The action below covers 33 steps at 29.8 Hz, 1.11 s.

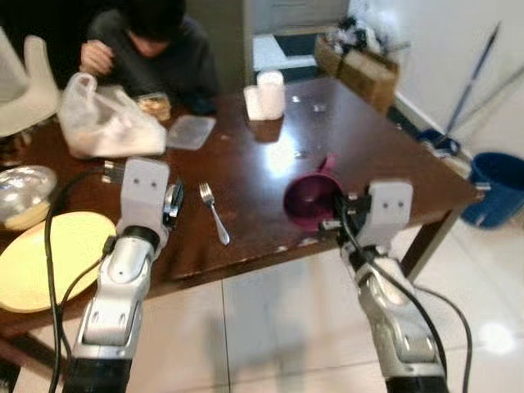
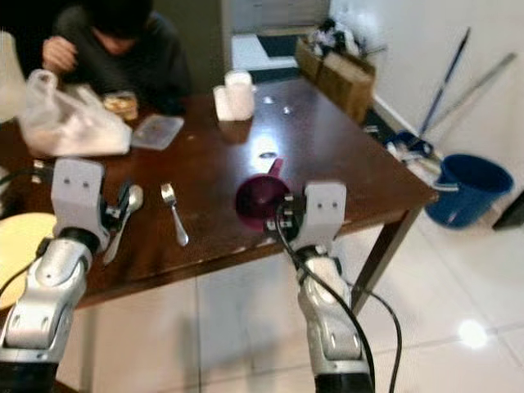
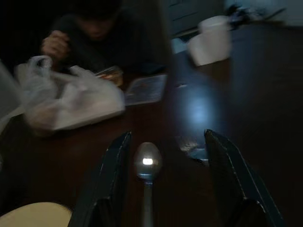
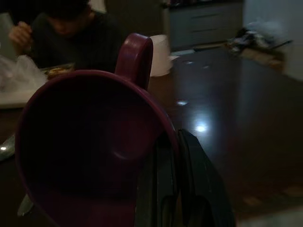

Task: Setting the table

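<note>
Right claw: we saw it clamped on the near rim of the maroon cup, fingers pinching the wall, the cup tipped on its side with its mouth toward the camera and its handle pointing up and away from the claw.
Cup's place: it sat at the claw's tip, over the near edge of the dark counter.
Left claw: its fingers stood wide apart and held nothing.
Spoon: it lay on the counter between the left claw's fingers, closer to one finger, bowl pointing away from the wrist.
Fork: it lay just beside the left claw, on the side toward the right claw.
Yellow plate: it rested on the counter on the left claw's outer side.
Head views: we saw both arms and the fork.
Wrist views: we saw the spoon's lie between the fingers and the pinch on the rim.
Beyond the claws: a person sat behind a white plastic bag.
</note>
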{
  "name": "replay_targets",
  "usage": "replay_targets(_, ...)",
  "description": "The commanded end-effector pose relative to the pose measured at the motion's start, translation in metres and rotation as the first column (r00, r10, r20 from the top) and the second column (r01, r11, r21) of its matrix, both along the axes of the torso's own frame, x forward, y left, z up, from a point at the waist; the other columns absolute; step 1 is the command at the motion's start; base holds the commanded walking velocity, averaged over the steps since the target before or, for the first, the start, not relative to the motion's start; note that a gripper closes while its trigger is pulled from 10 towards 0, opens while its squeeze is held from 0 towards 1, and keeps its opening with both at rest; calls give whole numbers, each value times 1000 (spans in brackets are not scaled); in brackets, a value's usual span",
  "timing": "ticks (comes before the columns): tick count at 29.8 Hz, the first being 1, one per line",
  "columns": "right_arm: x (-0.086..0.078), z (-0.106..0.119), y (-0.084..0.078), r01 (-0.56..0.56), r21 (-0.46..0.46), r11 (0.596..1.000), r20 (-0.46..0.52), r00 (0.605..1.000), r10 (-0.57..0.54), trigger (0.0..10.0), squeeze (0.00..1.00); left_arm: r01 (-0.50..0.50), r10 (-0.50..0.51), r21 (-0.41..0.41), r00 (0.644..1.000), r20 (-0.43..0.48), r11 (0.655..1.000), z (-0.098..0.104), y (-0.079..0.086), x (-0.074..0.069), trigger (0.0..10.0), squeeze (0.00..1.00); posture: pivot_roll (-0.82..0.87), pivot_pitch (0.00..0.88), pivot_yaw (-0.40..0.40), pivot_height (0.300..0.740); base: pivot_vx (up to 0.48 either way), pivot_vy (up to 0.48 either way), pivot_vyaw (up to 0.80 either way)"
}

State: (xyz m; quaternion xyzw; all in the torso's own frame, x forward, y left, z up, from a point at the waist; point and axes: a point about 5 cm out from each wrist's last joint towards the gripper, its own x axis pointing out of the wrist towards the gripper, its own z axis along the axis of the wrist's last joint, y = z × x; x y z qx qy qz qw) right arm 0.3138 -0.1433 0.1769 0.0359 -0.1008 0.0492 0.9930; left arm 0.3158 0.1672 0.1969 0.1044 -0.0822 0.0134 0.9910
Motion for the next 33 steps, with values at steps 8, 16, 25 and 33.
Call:
replay_targets(8, 0, -2, -1, 8, 5, 1000, -6, 1000, -8, 10000, 0, -3, 3, 1, 1000, -12, 1000, -4, 1, 0, 10000, 0, -61, 0, 92, 740, -74, 0, 0)
replay_targets(16, 1, -4, -1, 6, 15, 1000, -20, 1000, -6, 10000, 0, 20, -20, -10, 999, -27, 1000, -6, -2, -1, 10000, 0, -58, 0, 92, 740, 0, 0, -400)
replay_targets(25, 3, -4, 0, 3, 25, 1000, -25, 1000, -3, 10000, 0, 37, -38, -20, 998, -43, 999, -8, -4, -1, 10000, 0, -55, 0, 95, 740, 0, 0, -800)
replay_targets(33, 3, -6, 2, -14, 20, 1000, -27, 1000, 14, 10000, 0, 17, -21, -67, 998, -67, 998, -12, -1, 0, 10000, 0, -44, 0, 86, 740, 0, 0, -800)
